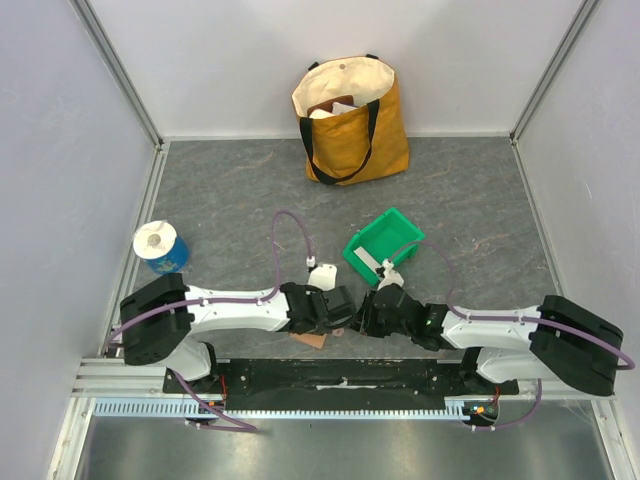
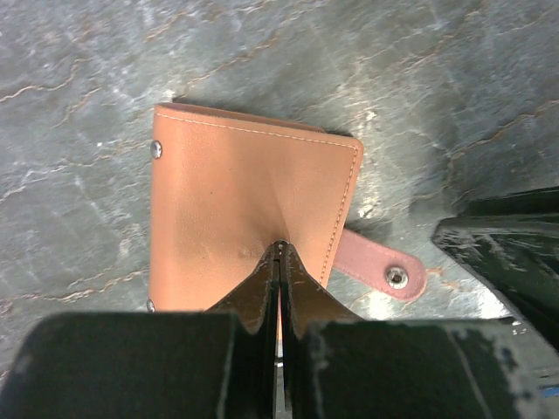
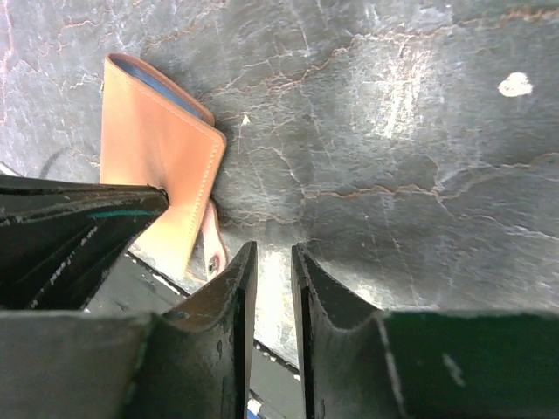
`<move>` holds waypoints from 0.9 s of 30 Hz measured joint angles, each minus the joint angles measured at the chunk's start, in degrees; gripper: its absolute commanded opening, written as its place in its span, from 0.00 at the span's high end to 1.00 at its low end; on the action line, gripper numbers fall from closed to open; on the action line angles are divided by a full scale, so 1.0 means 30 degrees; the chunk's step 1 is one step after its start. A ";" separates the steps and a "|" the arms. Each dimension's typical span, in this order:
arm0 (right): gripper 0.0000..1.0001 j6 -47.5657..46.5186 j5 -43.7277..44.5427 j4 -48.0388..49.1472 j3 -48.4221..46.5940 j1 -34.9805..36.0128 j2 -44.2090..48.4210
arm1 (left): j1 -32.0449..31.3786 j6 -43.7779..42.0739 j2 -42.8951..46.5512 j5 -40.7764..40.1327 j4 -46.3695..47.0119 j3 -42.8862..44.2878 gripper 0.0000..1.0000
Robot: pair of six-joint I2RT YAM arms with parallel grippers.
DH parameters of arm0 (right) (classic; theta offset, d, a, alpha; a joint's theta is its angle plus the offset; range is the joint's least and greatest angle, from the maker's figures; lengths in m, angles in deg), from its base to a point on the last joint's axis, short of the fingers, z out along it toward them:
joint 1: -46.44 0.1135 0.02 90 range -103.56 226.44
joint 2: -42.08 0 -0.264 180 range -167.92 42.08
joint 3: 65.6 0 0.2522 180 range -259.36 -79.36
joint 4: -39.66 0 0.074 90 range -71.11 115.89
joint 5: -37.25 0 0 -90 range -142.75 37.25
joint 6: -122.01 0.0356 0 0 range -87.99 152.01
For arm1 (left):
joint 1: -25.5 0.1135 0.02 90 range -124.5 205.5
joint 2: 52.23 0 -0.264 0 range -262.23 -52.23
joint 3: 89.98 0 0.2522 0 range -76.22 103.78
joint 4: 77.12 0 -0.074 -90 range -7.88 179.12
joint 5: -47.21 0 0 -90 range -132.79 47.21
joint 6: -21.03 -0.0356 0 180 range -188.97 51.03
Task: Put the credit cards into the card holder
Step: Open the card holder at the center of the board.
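The card holder [image 2: 236, 192] is a terracotta-brown wallet lying closed and flat on the grey floor, with its snap tab [image 2: 384, 272] sticking out to the right. My left gripper [image 2: 279, 244] is shut, and its tips press down on the wallet's cover without holding anything. In the top view the wallet [image 1: 312, 340] peeks out under the left gripper [image 1: 340, 312]. My right gripper [image 3: 272, 249] is slightly open and empty, just right of the wallet [image 3: 157, 157], whose blue lining shows at the edge. No credit card shows clearly.
A green bin [image 1: 395, 232] stands just behind the grippers and holds a pale flat piece [image 1: 366, 262]. I cannot tell if that piece is a card. A yellow tote bag [image 1: 352, 118] stands at the back wall. A blue-and-white roll [image 1: 160, 247] sits at the left.
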 measured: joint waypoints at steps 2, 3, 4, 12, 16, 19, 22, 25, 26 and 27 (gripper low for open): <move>0.62 -0.0138 0.0015 -0.0430 0.0058 -0.0044 0.0641 | 0.0226 -0.0007 0.0532 0.0189 -0.0073 -0.0372 0.98; 0.60 -0.0211 0.0007 -0.0561 0.0073 -0.0066 0.0925 | 0.0342 -0.0007 0.0809 0.0284 -0.0138 -0.0554 0.98; 0.59 -0.0248 -0.0029 -0.0663 0.0073 -0.0066 0.1180 | 0.0495 -0.0007 0.1115 0.0444 -0.0204 -0.0721 0.98; 0.50 -0.0284 -0.0976 -0.0255 0.0066 -0.0080 0.1690 | 0.1042 -0.0022 0.2412 0.0678 -0.0328 -0.0991 0.98; 0.49 -0.0153 -0.1894 0.0299 0.0029 -0.0080 0.1158 | 0.1137 -0.0015 0.2514 0.0787 -0.0328 -0.1166 0.98; 0.49 0.0007 -0.2448 0.0889 0.0007 0.0007 0.0328 | 0.1180 -0.0015 0.2579 0.0896 -0.0321 -0.1239 0.98; 0.49 0.0219 -0.2820 0.1443 -0.0058 0.0248 -0.0583 | 0.1202 -0.0015 0.2798 0.0969 -0.0328 -0.1377 0.98; 0.53 0.0284 -0.3140 0.2033 -0.0299 0.0408 -0.1231 | 0.1246 -0.0015 0.2973 0.0969 -0.0328 -0.1479 0.98; 0.56 0.0291 -0.3235 0.2164 -0.0430 0.0430 -0.1479 | 0.1268 -0.0015 0.3045 0.0976 -0.0335 -0.1494 0.98; 0.59 0.0299 -0.3300 0.2266 -0.0546 0.0430 -0.1698 | 0.1268 -0.0015 0.3075 0.0976 -0.0335 -0.1494 0.98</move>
